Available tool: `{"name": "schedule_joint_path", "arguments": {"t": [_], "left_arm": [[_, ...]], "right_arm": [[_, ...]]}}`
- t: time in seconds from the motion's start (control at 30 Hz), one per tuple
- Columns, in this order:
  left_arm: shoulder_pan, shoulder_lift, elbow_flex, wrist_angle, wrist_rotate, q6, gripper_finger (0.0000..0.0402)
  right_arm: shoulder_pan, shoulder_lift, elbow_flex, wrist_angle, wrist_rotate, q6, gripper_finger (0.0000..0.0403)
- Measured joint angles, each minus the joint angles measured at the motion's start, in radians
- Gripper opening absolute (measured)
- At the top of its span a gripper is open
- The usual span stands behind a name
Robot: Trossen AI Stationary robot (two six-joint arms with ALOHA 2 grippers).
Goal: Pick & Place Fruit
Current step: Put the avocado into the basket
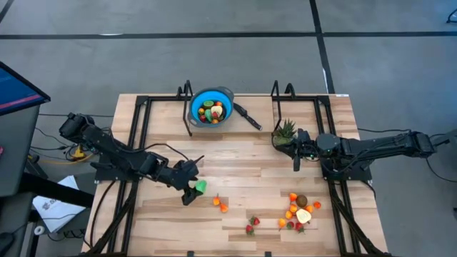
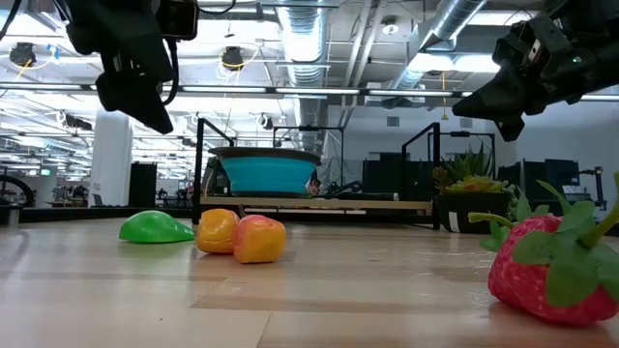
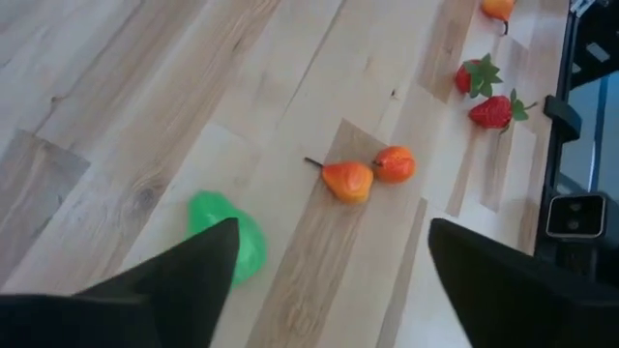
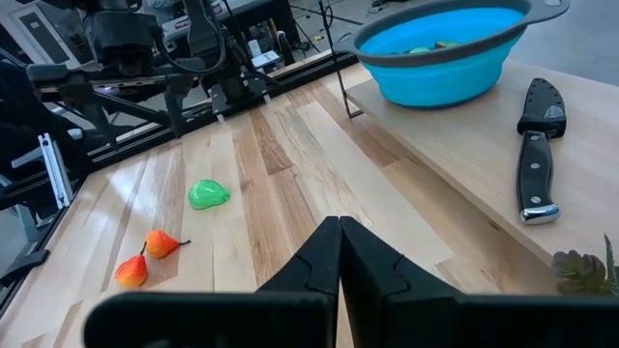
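Hovering wide open and empty over a small green plastic toy fruit [image 3: 227, 237] on the wooden counter [image 1: 243, 178], the left claw [image 3: 329, 280] likely must descend and close, while the right claw [image 4: 338, 253] waits shut.

From my remote station I find no readable text, label, brand, number or sign in any of the four views. The only printed matter I can see is some white paper [image 1: 58, 207] lying on the floor beside the table's left edge in the high view; it carries dark marks, but they are too small for me to make out as letters or figures.
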Motion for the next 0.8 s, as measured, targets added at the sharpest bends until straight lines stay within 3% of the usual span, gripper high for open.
{"name": "schedule_joint_path", "arguments": {"t": [0.27,0.5,0.8], "left_arm": [[0.000,0.000,0.000,0.000,0.000,-0.011,0.0387],[0.010,0.028,-0.001,0.001,-0.002,-0.095,0.0381],[0.010,0.192,-0.001,-0.001,-0.012,-0.090,0.0377]], "right_arm": [[0.000,0.000,0.000,0.000,0.000,0.000,0.0001],[0.000,0.000,0.000,0.000,0.000,0.000,0.0001],[0.000,0.000,0.000,0.000,0.000,0.000,0.0001]]}}
